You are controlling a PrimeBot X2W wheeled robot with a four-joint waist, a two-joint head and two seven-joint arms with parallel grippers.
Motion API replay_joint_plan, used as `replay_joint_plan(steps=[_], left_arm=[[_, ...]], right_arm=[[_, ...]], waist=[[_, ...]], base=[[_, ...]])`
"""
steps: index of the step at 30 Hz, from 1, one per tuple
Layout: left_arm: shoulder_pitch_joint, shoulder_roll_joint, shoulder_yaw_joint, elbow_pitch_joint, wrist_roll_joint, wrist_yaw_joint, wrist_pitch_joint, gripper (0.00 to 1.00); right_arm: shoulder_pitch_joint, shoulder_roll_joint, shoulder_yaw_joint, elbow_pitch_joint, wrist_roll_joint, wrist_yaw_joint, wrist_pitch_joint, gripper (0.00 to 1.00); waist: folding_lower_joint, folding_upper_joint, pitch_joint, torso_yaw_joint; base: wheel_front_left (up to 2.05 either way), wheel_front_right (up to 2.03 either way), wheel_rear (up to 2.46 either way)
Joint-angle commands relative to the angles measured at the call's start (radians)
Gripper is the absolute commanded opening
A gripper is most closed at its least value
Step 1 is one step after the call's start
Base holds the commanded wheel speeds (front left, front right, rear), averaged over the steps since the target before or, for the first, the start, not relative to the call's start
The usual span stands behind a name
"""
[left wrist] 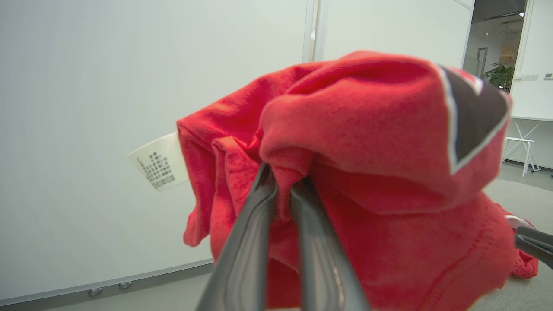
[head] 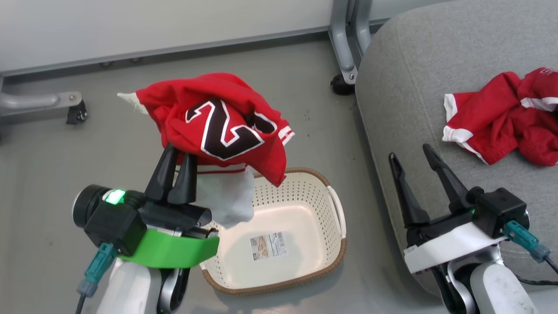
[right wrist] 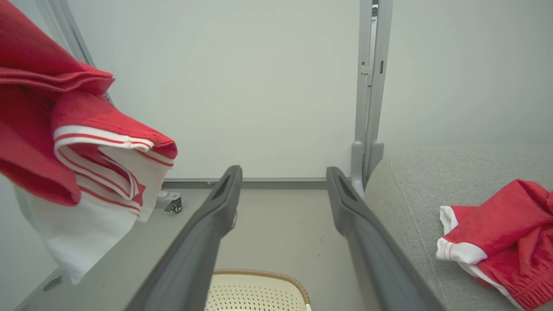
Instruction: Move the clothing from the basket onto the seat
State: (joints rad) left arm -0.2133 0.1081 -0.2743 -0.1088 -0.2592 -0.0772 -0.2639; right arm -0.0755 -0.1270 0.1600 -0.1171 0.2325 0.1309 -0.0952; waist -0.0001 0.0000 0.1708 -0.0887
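**Left gripper** (head: 179, 153): the jaws are pinched narrow on a fold of the red jersey (head: 218, 117). The jersey hangs bunched in the air over the basket's (head: 338, 218) far-left rim and the floor (head: 283, 87) beyond it. A black numeral edged in white faces up. A white panel droops from the bundle's underside toward the basket's left rim; whether it touches cannot be told. In the left wrist view the fingers (left wrist: 255, 224) converge on the fabric, and a white care tag (left wrist: 160, 162) sticks out to the left of the bundle.

**Basket:** it stands on the floor just beside the left edge of the seat (head: 436, 65), with a narrow strip of floor between them. A paper label (head: 268, 245) lies on the basket's bottom.

**Right gripper** (head: 409, 152): the jaws are spread wide with nothing between them, poised over the seat's left border.

**Seat:** a second garment (head: 501, 122) lies crumpled toward the right side, near the right gripper's fingertips but apart from them. Bare grey upholstery runs along the left edge and the far side.

**Clearance:** open floor lies between the hanging jersey and the seat. A metal frame leg (head: 344, 56) with a caster stands at the seat's far-left corner. Another castered leg (head: 43, 102) sits by the wall at the far left.
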Motion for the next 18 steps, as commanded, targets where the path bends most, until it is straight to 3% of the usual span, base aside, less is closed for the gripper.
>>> replay_joint_plan(steps=[1,18], left_arm=[[0.028,0.000,0.003,-0.008,-0.011,0.005,-0.001,0.00],[0.093,-0.009,0.005,-0.037,-0.013,0.004,-0.001,0.00]], right_arm=[[0.022,0.003,0.003,-0.005,-0.001,0.000,0.006,1.00],[0.052,-0.002,0.031,-0.032,0.009,0.000,0.041,1.00]], waist=[[0.0001,0.0000,-0.032,-0.003],[0.0001,0.0000,-0.079,-0.009]], base=[[0.00,0.00,0.00],[0.00,0.00,0.00]])
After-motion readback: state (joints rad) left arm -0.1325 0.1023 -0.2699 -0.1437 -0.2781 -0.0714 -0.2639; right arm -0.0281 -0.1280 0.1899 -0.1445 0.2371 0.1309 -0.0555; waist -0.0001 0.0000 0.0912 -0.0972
